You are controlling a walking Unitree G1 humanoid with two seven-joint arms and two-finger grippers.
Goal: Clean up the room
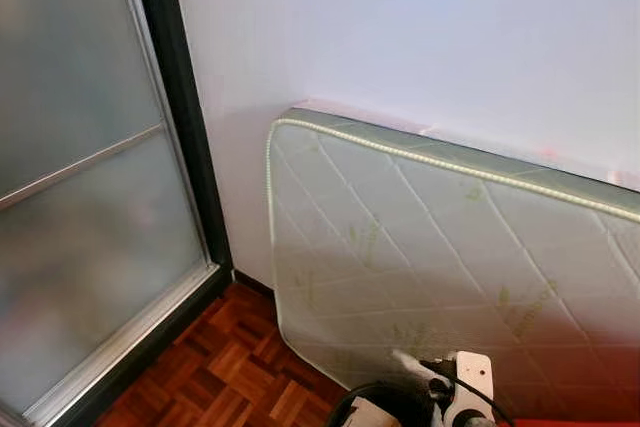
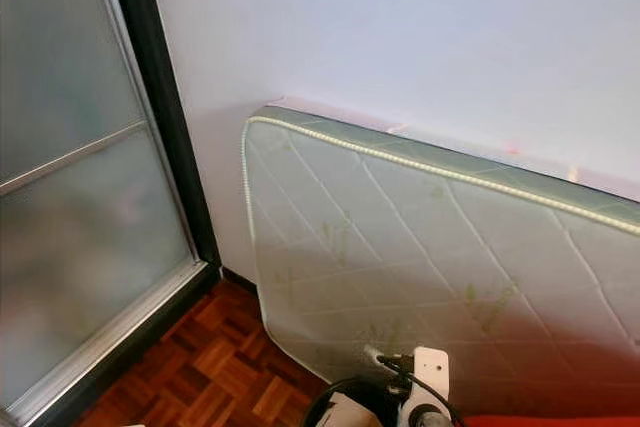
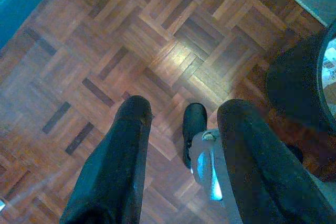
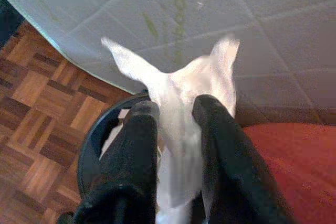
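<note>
1. Tissue (image 4: 178, 103), a crumpled white scrap, is pinched between the two black fingers of the right gripper (image 4: 176, 114), whose jaws are clamped on it, its corners sticking out past the fingertips.
2. It is held just above the rim of a round black bin (image 4: 92, 150) at the near right of the scene, probably so that it falls inside when let go.
3. A quilted mattress (image 1: 450, 267) leans on edge against the white wall (image 1: 400, 27), just behind the bin, out of the way of the parquet floor (image 1: 220, 367).
4. The left gripper (image 3: 184, 129) hangs over bare parquet, jaws apart and holding nothing.
5. A frosted sliding door (image 1: 80, 197) closes the far left.
</note>
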